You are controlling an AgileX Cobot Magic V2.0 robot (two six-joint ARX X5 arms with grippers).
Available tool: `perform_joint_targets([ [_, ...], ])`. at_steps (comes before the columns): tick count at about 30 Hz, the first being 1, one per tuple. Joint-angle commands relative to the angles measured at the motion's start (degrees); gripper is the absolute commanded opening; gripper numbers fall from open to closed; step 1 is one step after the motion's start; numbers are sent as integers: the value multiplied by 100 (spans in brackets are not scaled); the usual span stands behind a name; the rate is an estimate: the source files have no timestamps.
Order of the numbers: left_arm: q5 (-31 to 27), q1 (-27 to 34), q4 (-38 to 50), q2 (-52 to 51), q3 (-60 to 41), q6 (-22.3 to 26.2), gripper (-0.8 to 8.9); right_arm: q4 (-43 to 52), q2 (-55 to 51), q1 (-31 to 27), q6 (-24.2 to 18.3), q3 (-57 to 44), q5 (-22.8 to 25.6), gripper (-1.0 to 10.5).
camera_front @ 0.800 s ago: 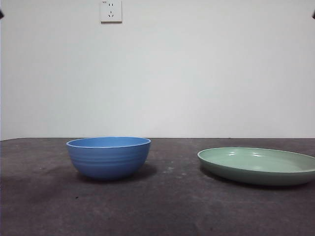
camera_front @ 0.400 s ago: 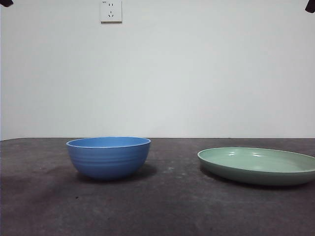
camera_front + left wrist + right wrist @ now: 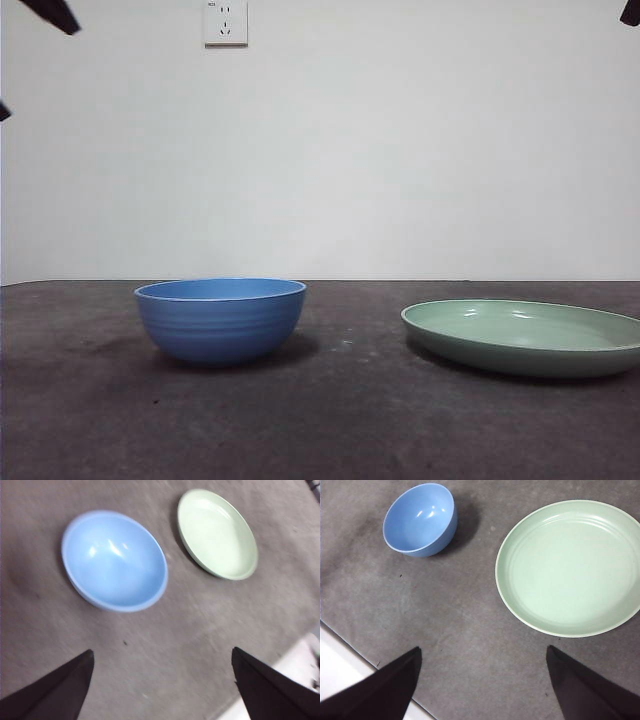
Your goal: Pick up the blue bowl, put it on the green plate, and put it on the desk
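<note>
The blue bowl (image 3: pixel 221 320) stands upright and empty on the desk (image 3: pixel 330 420), left of centre. To its right lies the green plate (image 3: pixel 525 337), empty, a gap apart from the bowl. In the left wrist view the blue bowl (image 3: pixel 114 561) and green plate (image 3: pixel 218 533) lie well below my left gripper (image 3: pixel 162 680), which is open and holds nothing. My right gripper (image 3: pixel 482 680) is open too, high above the desk, with the green plate (image 3: pixel 569 567) and blue bowl (image 3: pixel 420 519) under it. Black arm tips show at the top corners (image 3: pixel 50 14) of the front view.
A white wall with a power socket (image 3: pixel 225 22) rises behind the desk. The desk's light front edge (image 3: pixel 345 665) shows in the right wrist view and also in the left wrist view as a pale edge (image 3: pixel 280 675).
The black tip at the top left corner of the front view has come further into the picture and lower. Bowl and plate have not moved.
</note>
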Motion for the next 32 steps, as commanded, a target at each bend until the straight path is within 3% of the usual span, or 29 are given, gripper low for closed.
perform_joint_targets([
  [1, -284, -131, 61, 435, 358, -13, 441, 44, 33, 24, 61, 107, -4, 399],
  [10, -1351, -525, 256, 2017, 1156, -13, 437, 59, 33, 24, 61, 107, -7, 399],
  [20, -1818, -745, 767, 3624, 1539, -15, 437, 79, 33, 24, 59, 105, -4, 399],
  [32, -2330, -817, 1294, 4568, 1539, -59, 436, 81, 33, 24, 55, 105, 9, 399],
])
